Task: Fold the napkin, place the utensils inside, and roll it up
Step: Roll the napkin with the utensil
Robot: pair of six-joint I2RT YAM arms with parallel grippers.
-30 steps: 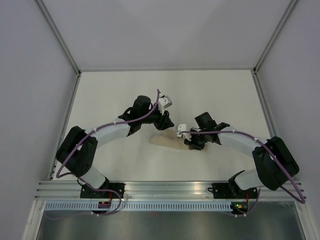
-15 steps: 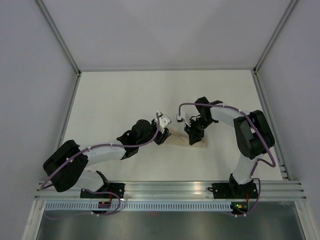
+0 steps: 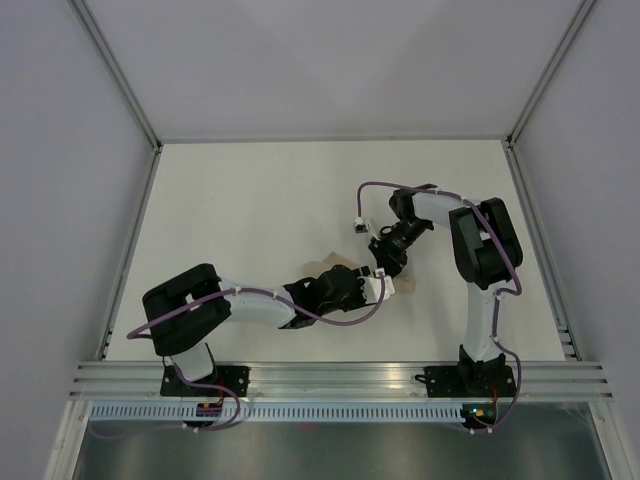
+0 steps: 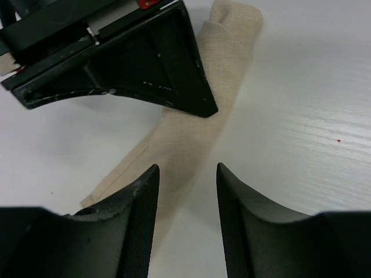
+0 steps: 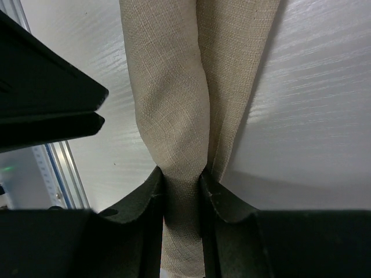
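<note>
The beige napkin (image 3: 325, 268) lies rolled into a narrow strip in the middle of the table. My right gripper (image 3: 385, 262) is shut on it near its right end. In the right wrist view the fingers (image 5: 181, 179) pinch the roll (image 5: 168, 87) tightly. My left gripper (image 3: 378, 288) is open and low beside the same end. In the left wrist view its tips (image 4: 186, 168) straddle the edge of the roll (image 4: 191, 133) without gripping it. The right gripper's finger (image 4: 174, 75) presses on the cloth just ahead. No utensils show; whether they are inside the roll I cannot tell.
The white table is fenced by grey walls and metal posts (image 3: 120, 90). An aluminium rail (image 3: 330, 375) runs along the near edge. The left arm (image 3: 250, 300) lies low across the front middle. The right arm (image 3: 480, 250) is folded upright at the right.
The left arm has swung down and stretched rightward, bringing its gripper to the napkin's right end. The right arm has folded back while its gripper stays on the napkin.
</note>
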